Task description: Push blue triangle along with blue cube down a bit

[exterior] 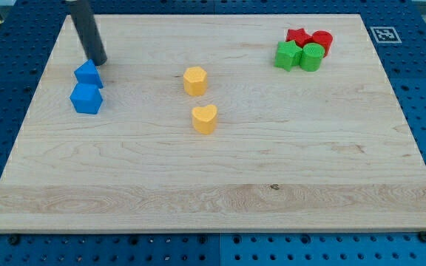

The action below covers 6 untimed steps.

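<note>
The blue triangle (pixel 88 74) lies near the board's upper left. The blue cube (pixel 86 98) sits just below it, touching or nearly touching it. My tip (pixel 99 62) is at the lower end of the dark rod, just above and slightly right of the blue triangle, close to its upper edge.
A yellow hexagon (pixel 195 80) and a yellow heart (pixel 205 118) sit near the board's middle. At the upper right are a red star (pixel 296 36), a red cylinder (pixel 322 41), a green star (pixel 288 55) and a green cylinder (pixel 312 57). The wooden board (pixel 220 192) lies on a blue perforated table.
</note>
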Each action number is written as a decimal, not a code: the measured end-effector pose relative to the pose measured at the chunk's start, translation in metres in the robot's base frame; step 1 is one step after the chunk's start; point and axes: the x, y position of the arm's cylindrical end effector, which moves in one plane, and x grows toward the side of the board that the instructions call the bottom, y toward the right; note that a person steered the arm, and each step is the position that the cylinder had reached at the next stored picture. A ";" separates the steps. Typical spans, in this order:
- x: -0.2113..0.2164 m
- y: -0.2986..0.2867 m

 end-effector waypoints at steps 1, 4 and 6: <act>0.002 -0.010; 0.037 0.021; 0.033 0.025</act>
